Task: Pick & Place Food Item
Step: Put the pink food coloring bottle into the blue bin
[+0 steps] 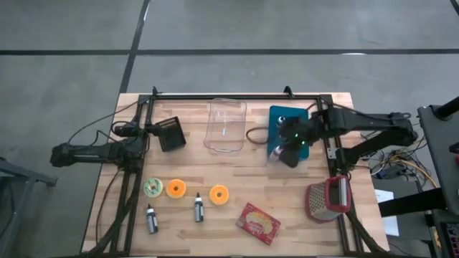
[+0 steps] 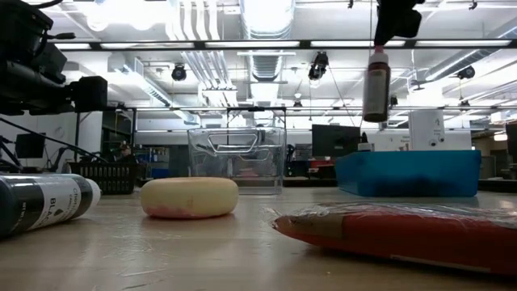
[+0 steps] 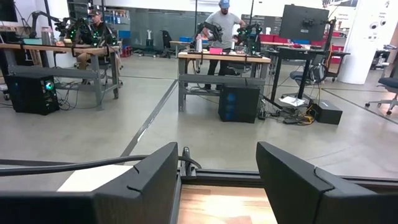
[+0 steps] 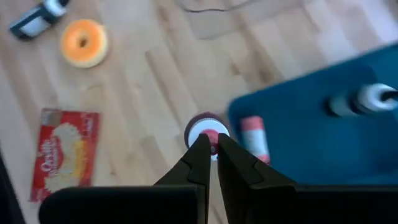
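A small dark bottle with a pink cap (image 2: 376, 81) hangs in the air by the near left corner of the blue tray (image 1: 287, 116), and my right gripper (image 4: 211, 149) is shut on its top. In the high view that gripper (image 1: 287, 152) is beside the tray's near edge. Two small bottles, one pink-capped (image 4: 254, 138) and one white-capped (image 4: 367, 99), lie in the tray. My left gripper (image 3: 217, 180) waits open and level at the table's left (image 1: 171, 133), with nothing between its fingers. My right gripper pinches the bottle's cap end (image 4: 208, 134) between its two fingertips (image 4: 200, 155), coming from above and pointing steeply down. The bottle (image 2: 376, 85) hangs upright below the fingers, clear of the table and the tray.
A clear plastic container (image 1: 227, 125) stands at the far middle. Three donuts (image 1: 176, 188), two small bottles (image 1: 199, 209) and a red packet (image 1: 258, 222) lie along the near side. A red-framed grater (image 1: 330, 198) stands near right.
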`<action>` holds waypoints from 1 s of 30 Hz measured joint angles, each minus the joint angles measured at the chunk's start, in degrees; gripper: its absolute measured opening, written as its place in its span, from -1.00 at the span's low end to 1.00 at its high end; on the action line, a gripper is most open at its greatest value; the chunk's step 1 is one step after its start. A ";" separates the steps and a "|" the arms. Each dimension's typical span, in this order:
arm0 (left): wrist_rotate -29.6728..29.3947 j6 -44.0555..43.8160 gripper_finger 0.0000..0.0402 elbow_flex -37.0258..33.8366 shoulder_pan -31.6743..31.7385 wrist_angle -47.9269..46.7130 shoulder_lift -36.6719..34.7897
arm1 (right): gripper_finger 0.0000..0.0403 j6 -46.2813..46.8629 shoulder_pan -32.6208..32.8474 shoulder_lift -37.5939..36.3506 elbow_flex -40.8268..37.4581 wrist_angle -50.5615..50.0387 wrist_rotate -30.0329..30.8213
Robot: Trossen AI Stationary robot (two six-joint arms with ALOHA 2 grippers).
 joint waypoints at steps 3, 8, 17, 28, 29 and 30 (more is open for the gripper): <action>-0.01 0.00 0.11 0.00 -0.01 0.00 0.00 | -0.94 0.55 -3.95 -1.64 0.00 -1.24 0.22; 0.00 0.02 0.11 0.00 0.00 0.00 0.00 | -0.94 0.55 -11.32 -2.65 -0.33 -2.05 0.32; 0.00 0.00 0.11 0.00 -0.02 0.00 0.00 | -0.94 1.96 -23.81 -0.06 -2.60 -2.32 0.29; 0.01 0.00 0.11 0.00 -0.01 0.00 0.00 | -0.94 -0.26 -31.66 5.45 -3.48 -0.96 -0.76; 0.02 0.01 0.11 0.00 -0.02 0.00 0.00 | -0.94 -0.29 -31.96 6.09 -3.48 -0.94 -1.01; 0.00 0.02 0.11 0.00 -0.02 0.00 0.00 | -0.94 -0.40 -32.20 6.67 -3.49 -0.88 -1.48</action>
